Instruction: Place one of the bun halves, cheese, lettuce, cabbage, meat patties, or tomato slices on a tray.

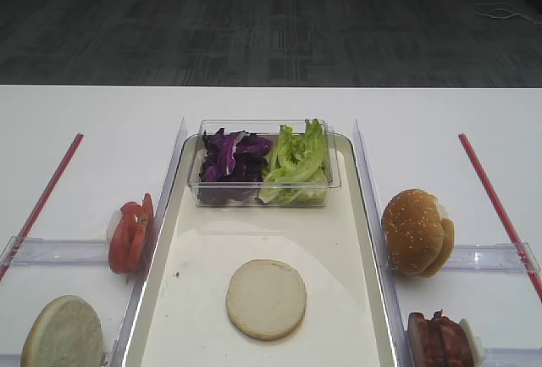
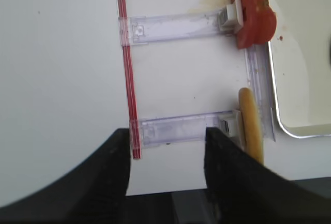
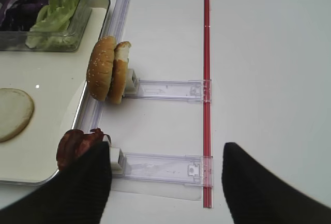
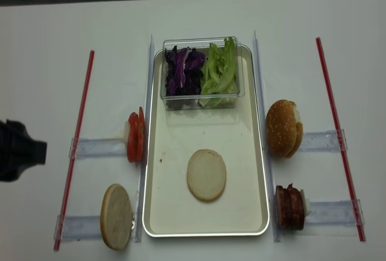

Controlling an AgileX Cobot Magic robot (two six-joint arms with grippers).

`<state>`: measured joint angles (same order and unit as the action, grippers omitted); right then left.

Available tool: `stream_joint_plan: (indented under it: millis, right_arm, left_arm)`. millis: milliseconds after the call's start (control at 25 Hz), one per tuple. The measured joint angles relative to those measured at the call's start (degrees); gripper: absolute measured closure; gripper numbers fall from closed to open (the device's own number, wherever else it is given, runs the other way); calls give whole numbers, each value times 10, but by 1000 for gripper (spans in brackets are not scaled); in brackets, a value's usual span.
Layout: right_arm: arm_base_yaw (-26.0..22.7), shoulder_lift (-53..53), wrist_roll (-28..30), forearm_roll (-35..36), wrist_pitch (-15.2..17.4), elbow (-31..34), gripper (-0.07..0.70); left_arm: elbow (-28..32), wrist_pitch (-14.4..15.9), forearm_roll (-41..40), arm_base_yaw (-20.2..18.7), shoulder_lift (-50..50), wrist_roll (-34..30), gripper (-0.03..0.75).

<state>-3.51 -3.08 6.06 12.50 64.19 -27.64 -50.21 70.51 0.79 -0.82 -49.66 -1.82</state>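
White tabletop [image 1: 102, 113] fills most of what we see, with dark carpet beyond its far edge. At its middle lies the long cream tray [image 4: 172, 213] with a silvery rim. One bun half [image 4: 206, 175] lies flat on the tray, cut face up, near its middle and apart from the walls. At the tray's far end stands a clear plastic tub [image 4: 200, 101], holding the purple cabbage [image 4: 183, 71] on the left and the green lettuce [image 4: 219, 71] on the right, side by side and touching.

Left of the tray we find the tomato slices [image 4: 135, 137] standing on edge in a clear holder, and nearer the front another bun half [image 4: 116, 216], also on edge. Right of the tray stands a sesame-seeded bun [image 4: 281, 128], and in front of it the meat patties [image 4: 289, 207], upright just beside the tray's rim. A red strip [image 4: 73, 152] runs along each side of the table.

We see the left gripper [image 2: 166, 182] over bare table beside the left strip, its dark fingers [image 2: 225, 167] parted and holding nothing. The right gripper [image 3: 165, 188] hovers near the patties, jaws wide apart and empty.
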Motion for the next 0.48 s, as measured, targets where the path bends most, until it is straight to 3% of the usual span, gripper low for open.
stream_joint_plan:
  millis: [480]
  right_arm:
    - [0, 0, 0, 0, 0, 0, 162]
  left_arm:
    - [116, -24, 0, 0, 99, 0, 368]
